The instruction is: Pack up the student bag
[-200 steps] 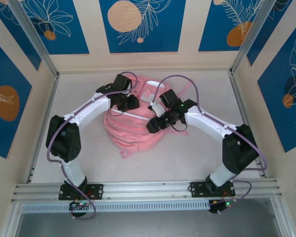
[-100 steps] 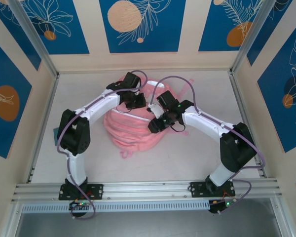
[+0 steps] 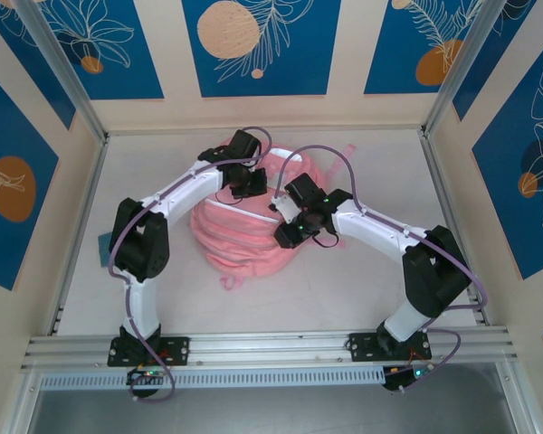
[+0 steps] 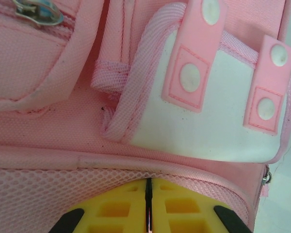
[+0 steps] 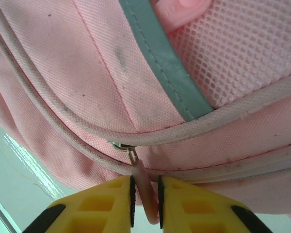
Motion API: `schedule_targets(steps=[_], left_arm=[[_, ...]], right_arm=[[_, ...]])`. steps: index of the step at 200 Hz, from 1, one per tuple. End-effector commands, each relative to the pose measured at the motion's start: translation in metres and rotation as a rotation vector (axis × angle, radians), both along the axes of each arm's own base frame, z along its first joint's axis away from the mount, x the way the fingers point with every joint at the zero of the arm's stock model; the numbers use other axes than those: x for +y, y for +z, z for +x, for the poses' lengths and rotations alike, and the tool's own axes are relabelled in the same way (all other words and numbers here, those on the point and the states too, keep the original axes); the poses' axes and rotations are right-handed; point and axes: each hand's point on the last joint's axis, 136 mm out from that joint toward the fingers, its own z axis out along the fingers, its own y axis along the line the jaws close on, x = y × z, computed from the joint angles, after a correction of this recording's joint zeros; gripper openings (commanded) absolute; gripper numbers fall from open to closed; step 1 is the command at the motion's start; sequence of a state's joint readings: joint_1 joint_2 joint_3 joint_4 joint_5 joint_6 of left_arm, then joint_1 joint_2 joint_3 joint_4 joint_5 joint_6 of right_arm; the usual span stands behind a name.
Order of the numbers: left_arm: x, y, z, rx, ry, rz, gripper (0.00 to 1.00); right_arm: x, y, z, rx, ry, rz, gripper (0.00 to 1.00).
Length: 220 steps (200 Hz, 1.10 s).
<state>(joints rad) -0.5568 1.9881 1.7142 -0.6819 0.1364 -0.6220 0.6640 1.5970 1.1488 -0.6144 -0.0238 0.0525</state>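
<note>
The right hand point(image 5: 145, 194) is closing on the pink zip pull point(image 5: 139, 170); the left hand point(image 4: 148, 204) is squeezed closed against the student bag point(image 3: 240, 240), mid-frame on the worktop point(image 3: 362, 280). Opening and packing, I'd say, are not yet started.

I stand before a pale grey bench point(image 3: 371, 271), closed in on three sides like a booth. The far wall point(image 3: 344, 108) is cream and carries deep blue panels point(image 3: 290, 45) drawn with thin white leaves; the middle one has a big peach disc point(image 3: 228, 29). The left wall point(image 3: 68, 154) and the right wall point(image 3: 525, 181) have the same blue panels with orange discs. Slanting metal posts point(image 3: 59, 68) rise from both far corners. A ribbed metal rail point(image 3: 271, 348) runs along the near edge, and a slotted strip point(image 3: 253, 378) lies just nearer than it. The light is even and soft, with a faint sheen on the bench top.
</note>
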Motion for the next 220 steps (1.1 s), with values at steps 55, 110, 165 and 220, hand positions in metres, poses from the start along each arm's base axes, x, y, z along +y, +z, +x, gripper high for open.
schedule_targets(steps=[55, 110, 165, 220], left_arm=[[0.007, -0.015, 0.004, 0.035, 0.076, -0.005, 0.06], [0.004, -0.019, 0.004, 0.052, 0.098, -0.031, 0.0], [0.0, -0.004, 0.003, 0.038, 0.103, -0.088, 0.03], [0.015, 0.047, -0.015, -0.039, 0.1, -0.125, 0.4]], right_arm=[[0.016, 0.014, -0.02, 0.007, 0.045, 0.118, 0.06], [0.041, 0.024, -0.028, 0.001, 0.081, 0.214, 0.03], [0.034, 0.033, -0.022, 0.001, -0.039, 0.258, 0.16], [-0.013, 0.067, -0.014, 0.004, -0.288, 0.4, 0.57]])
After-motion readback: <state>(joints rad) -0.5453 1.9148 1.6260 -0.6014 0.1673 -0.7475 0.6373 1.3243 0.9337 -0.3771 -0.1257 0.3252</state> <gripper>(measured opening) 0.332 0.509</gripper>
